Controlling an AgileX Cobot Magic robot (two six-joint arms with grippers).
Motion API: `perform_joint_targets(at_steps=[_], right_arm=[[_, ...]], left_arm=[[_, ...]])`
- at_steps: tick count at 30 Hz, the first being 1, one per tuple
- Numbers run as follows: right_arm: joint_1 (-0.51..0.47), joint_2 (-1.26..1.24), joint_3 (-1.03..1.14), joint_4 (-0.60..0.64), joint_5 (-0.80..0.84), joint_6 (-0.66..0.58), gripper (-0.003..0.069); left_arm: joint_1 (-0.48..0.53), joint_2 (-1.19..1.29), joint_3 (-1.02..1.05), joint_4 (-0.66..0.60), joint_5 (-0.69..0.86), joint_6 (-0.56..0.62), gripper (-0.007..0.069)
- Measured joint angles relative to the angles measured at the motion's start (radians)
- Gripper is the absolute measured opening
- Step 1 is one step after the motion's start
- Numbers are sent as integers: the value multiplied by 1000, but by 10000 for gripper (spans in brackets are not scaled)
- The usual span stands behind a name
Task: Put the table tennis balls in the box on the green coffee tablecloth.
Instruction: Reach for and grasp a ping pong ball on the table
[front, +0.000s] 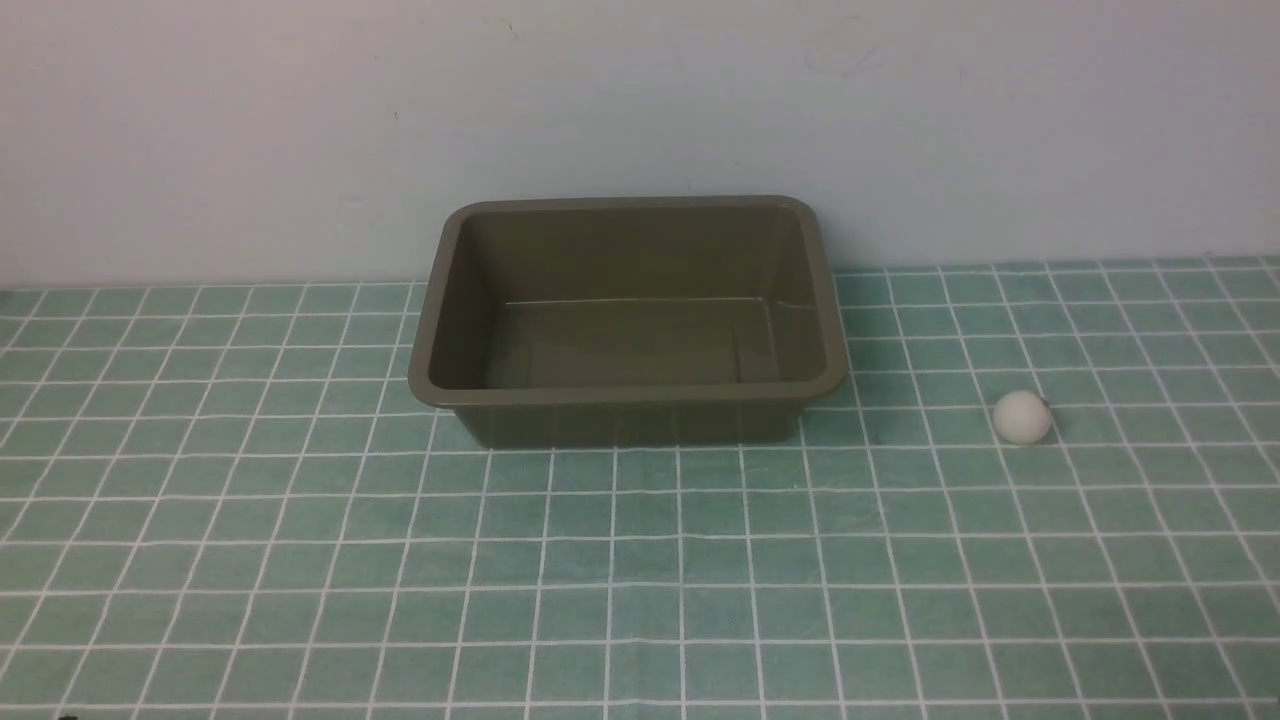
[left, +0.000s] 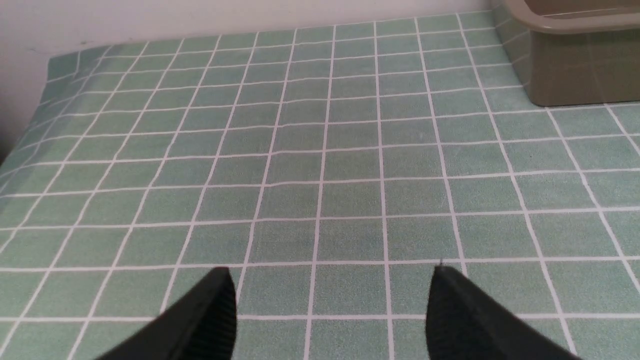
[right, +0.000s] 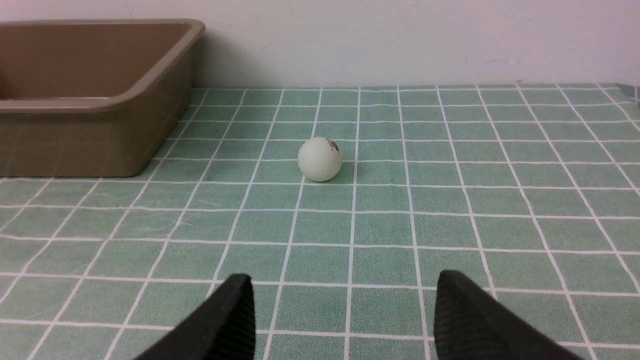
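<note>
A white table tennis ball (front: 1022, 417) lies on the green checked tablecloth (front: 640, 560), to the right of the olive-brown box (front: 627, 393). The box stands empty at the back middle against the wall. In the right wrist view the ball (right: 320, 159) lies some squares ahead of my open, empty right gripper (right: 342, 282), with the box (right: 95, 102) off to one side. My left gripper (left: 331, 275) is open and empty over bare cloth, with a corner of the box (left: 570, 30) in its view. Neither gripper shows in the front view.
A plain pale wall (front: 640, 100) rises right behind the box. The cloth's edge and corner show in the left wrist view (left: 55, 60).
</note>
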Motion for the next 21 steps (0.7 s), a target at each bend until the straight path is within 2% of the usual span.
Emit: perform_joint_targets(at_steps=[15, 19, 21], right_arm=[[0, 0, 0, -5, -6, 0, 441], [0, 0, 11, -15, -112, 0, 441], [0, 0, 11, -16, -233, 0, 441]], left_arm=[[0, 0, 0, 0, 0, 0, 461], [0, 0, 0, 0, 0, 0, 461], [0, 0, 0, 0, 0, 0, 461]])
